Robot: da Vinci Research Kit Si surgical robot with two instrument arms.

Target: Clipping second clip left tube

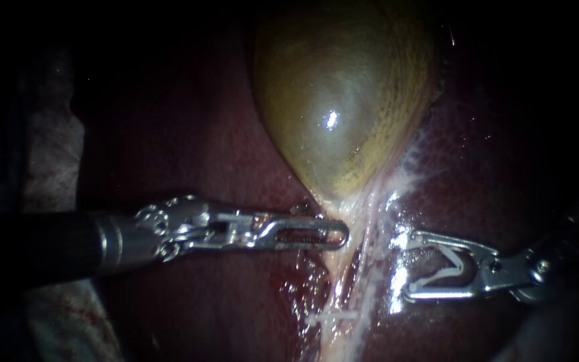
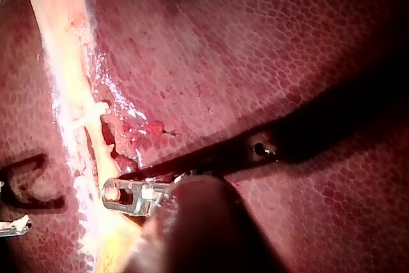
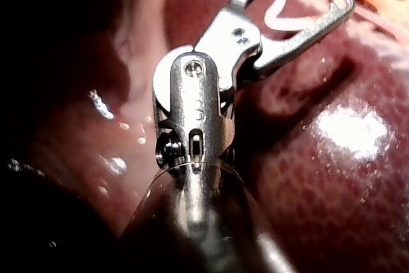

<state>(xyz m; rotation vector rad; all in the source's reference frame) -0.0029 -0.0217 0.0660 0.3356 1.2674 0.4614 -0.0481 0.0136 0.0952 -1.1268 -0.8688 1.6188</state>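
Clip point(image 1: 449, 267) held in right instrument point(image 1: 409, 265), near left tube point(image 1: 336, 285).

Darkness rings the lit middle (wet glints there), with pale stained material point(image 1: 51, 161) at left.

Support: the liver point(image 1: 202, 154), dark red, finely mottled and wet with glints.
Upper middle: the gallbladder point(image 1: 336, 100) lies on the liver, yellow-green and rounded, tapering downward to a narrow neck.
Below the neck: a pale tube point(image 1: 335, 281) runs down over the liver.
On the tube: a clip point(image 1: 333, 314) set crosswise.
Left edge: pale, blood-flecked cloth point(image 1: 51, 147) beside the liver.
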